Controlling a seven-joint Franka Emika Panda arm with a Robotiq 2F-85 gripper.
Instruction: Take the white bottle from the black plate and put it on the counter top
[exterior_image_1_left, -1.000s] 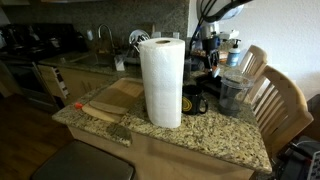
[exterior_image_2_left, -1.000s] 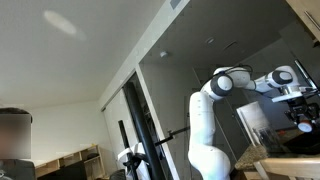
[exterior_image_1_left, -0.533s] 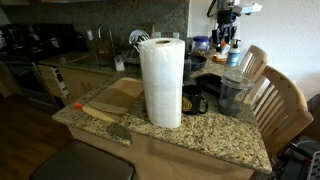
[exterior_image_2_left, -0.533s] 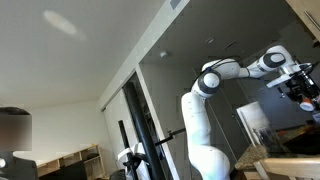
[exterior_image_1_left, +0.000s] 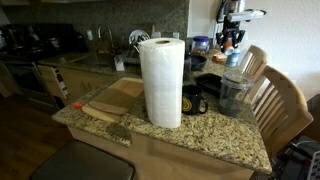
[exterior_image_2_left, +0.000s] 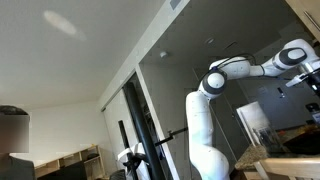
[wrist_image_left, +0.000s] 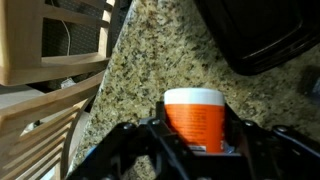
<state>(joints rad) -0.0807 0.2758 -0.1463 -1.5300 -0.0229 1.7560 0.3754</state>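
Note:
In the wrist view my gripper (wrist_image_left: 194, 124) is shut on the white bottle (wrist_image_left: 194, 112), which has a white top and an orange label. It hangs above the speckled granite counter top (wrist_image_left: 150, 60). The black plate (wrist_image_left: 255, 35) lies off to the upper right, and the bottle is clear of it. In an exterior view the gripper (exterior_image_1_left: 232, 36) holds the bottle well above the counter top (exterior_image_1_left: 215, 135), behind the paper towel roll. Another exterior view shows the white arm (exterior_image_2_left: 225, 80), with the gripper at the right edge.
A tall paper towel roll (exterior_image_1_left: 161, 80) stands mid-counter beside a wooden cutting board (exterior_image_1_left: 110, 98). A black mug (exterior_image_1_left: 193, 100) and a clear container (exterior_image_1_left: 233, 92) stand near the wooden chairs (exterior_image_1_left: 280, 100). Chair backs (wrist_image_left: 50, 40) border the counter edge.
The arm has risen and swung toward the chair side with the bottle held in the gripper. Between half a second ago and now it shifted clearly.

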